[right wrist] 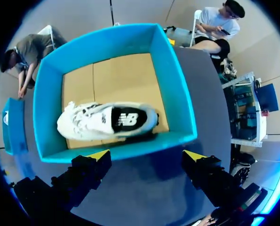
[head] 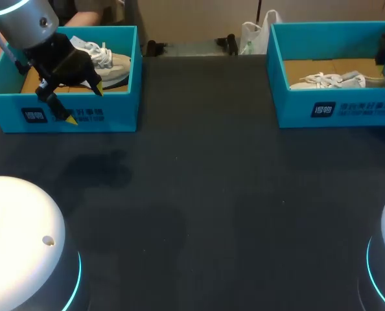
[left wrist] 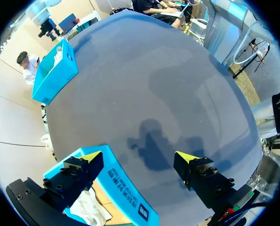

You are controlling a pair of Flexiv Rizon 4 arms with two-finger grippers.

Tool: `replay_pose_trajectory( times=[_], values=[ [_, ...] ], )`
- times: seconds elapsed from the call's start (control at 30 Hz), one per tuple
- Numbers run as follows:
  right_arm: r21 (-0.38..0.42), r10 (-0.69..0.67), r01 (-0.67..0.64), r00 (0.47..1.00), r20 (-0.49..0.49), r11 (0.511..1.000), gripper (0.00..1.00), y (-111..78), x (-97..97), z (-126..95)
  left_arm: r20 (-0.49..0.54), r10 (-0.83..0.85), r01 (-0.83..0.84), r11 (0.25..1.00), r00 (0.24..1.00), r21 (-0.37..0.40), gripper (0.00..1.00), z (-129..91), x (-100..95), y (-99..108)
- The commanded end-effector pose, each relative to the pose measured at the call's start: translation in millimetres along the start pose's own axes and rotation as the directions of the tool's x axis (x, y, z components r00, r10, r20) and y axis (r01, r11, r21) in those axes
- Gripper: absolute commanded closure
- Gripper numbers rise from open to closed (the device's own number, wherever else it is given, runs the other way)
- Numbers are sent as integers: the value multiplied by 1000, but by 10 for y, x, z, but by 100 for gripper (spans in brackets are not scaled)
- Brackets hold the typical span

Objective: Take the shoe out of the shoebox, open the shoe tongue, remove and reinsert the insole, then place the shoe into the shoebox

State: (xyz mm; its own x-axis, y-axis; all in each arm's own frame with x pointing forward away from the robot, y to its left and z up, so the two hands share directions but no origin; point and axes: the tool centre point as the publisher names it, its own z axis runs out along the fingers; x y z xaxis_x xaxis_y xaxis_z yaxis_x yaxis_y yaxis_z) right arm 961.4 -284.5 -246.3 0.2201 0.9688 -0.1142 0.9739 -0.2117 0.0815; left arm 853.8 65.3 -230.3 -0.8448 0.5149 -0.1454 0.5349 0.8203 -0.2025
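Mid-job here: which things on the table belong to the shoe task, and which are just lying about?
Job:
left shoebox with left shoe
right shoebox with right shoe
left claw, open over the left shoebox's front wall
right claw, open, right shoebox ahead of it

Just there:
dark table

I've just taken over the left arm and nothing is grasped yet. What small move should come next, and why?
Probably nudge the left gripper forward over the shoe, then lower it. Its open fingers straddle the shoebox's near wall, one above the table, and the shoe lies inside, untouched.
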Motion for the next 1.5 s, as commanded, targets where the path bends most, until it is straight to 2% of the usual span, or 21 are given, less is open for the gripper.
replay_pose_trajectory(
  times=[0.03,0.37,0.57,0.7,0.97,1.03,1.3,1.37,1.5],
  values=[
    [-14,12,-12,1000,8,1000,0,-328,70,-253,1,1,-1,1000,1000,-2,0,0,11,0],
    [30,72,-73,997,8,997,0,-800,247,-339,1,1,-1,1000,1000,-2,0,0,11,0],
    [68,97,-99,995,21,993,0,-909,322,-355,1,1,-1,1000,1000,-2,0,0,11,0],
    [68,97,-99,995,21,993,0,-909,322,-355,1,1,-1,1000,1000,-2,0,0,11,0],
    [68,97,-99,995,21,993,0,-909,322,-355,-32,83,-82,996,996,25,0,-184,-81,444],
    [68,97,-99,995,21,993,0,-909,322,-355,-39,106,-106,994,994,9,0,-221,-108,574],
    [68,97,-99,995,21,993,0,-909,322,-355,-52,290,-290,957,956,15,0,-346,-267,1118],
    [68,97,-99,995,21,993,0,-909,322,-355,-50,313,-314,949,948,-9,0,-367,-308,1259],
    [68,97,-99,995,21,993,0,-909,322,-355,-48,366,-366,930,929,8,0,-420,-411,1573]
  ],
)
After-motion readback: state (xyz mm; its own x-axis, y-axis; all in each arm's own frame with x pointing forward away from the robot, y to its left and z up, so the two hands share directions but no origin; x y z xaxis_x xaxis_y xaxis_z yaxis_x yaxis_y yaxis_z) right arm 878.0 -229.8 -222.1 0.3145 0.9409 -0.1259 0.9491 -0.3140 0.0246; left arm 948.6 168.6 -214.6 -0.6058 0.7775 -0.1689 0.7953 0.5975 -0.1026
